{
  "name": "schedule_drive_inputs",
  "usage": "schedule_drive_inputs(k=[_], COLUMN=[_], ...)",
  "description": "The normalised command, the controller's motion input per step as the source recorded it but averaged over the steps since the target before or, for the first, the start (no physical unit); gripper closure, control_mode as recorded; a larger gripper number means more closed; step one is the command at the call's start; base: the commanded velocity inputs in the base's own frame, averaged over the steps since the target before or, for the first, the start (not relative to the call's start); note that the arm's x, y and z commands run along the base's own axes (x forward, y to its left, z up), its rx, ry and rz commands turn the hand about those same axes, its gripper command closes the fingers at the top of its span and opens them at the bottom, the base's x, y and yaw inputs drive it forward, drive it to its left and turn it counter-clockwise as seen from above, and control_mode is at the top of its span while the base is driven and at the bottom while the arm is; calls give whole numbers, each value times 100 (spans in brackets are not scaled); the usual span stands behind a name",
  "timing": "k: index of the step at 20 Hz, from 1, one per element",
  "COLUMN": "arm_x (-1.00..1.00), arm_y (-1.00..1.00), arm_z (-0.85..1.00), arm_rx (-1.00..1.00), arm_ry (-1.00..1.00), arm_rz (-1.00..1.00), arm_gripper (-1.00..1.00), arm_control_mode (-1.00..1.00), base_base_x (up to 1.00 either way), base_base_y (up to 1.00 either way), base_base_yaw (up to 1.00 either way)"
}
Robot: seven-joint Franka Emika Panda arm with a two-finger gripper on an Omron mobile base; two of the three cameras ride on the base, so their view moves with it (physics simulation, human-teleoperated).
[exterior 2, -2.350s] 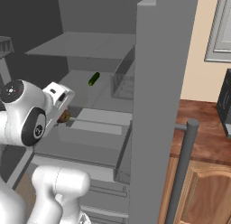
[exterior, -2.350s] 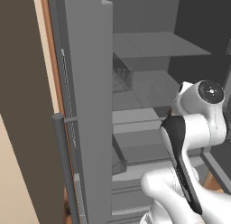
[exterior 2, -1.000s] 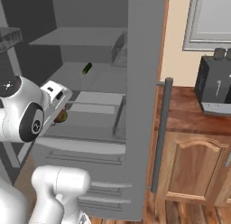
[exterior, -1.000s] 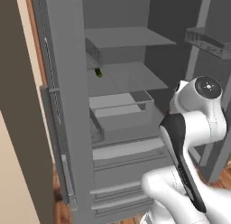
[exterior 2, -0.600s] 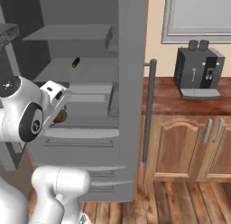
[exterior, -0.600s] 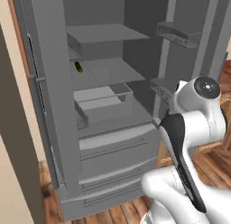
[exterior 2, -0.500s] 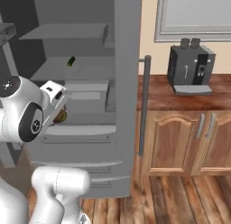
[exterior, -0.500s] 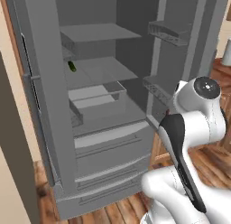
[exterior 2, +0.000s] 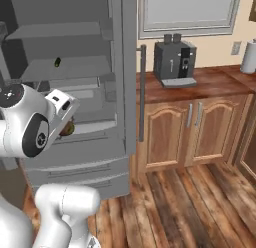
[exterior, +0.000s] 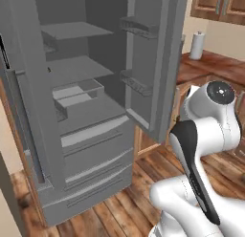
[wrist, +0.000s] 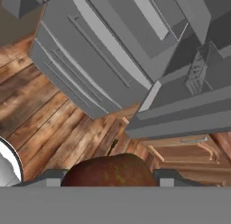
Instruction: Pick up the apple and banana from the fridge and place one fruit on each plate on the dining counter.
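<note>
gripping the apple (wrist: 109, 170) in my tool (wrist: 110, 177), i see the fridge (exterior: 91, 135) standing open ahead.

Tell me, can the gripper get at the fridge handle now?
Probably not as things stand: the gripper is closed on the apple, so its jaws are occupied. The handle stands on the open door, off to the side of the hand.

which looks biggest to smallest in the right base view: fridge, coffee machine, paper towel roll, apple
1. fridge, by far the largest.
2. coffee machine on the wall counter.
3. paper towel roll, cut off by the right edge, so its full size is unsure.
4. apple, mostly hidden behind the gripper that holds it.
</note>
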Motion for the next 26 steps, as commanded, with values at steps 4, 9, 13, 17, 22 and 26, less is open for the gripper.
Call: schedule_drive_inputs(k=[4,9,13,17,22,26], arm_x=[0,0,0,0,0,0], arm_y=[0,0,0,0,0,0], arm_z=[0,0,0,0,0,0], arm_rx=[0,0,0,0,0,0], arm_ry=[0,0,0,0,0,0], arm_rz=[0,0,0,0,0,0], arm_gripper=[100,100,100,100,100,100], arm_control_mode=[100,100,100,100,100,100], base_base_x=[-88,-82,-71,-69,-71,-73], base_base_y=[50,40,25,14,4,0], base_base_yaw=[-37,-40,-47,-47,-43,-42])
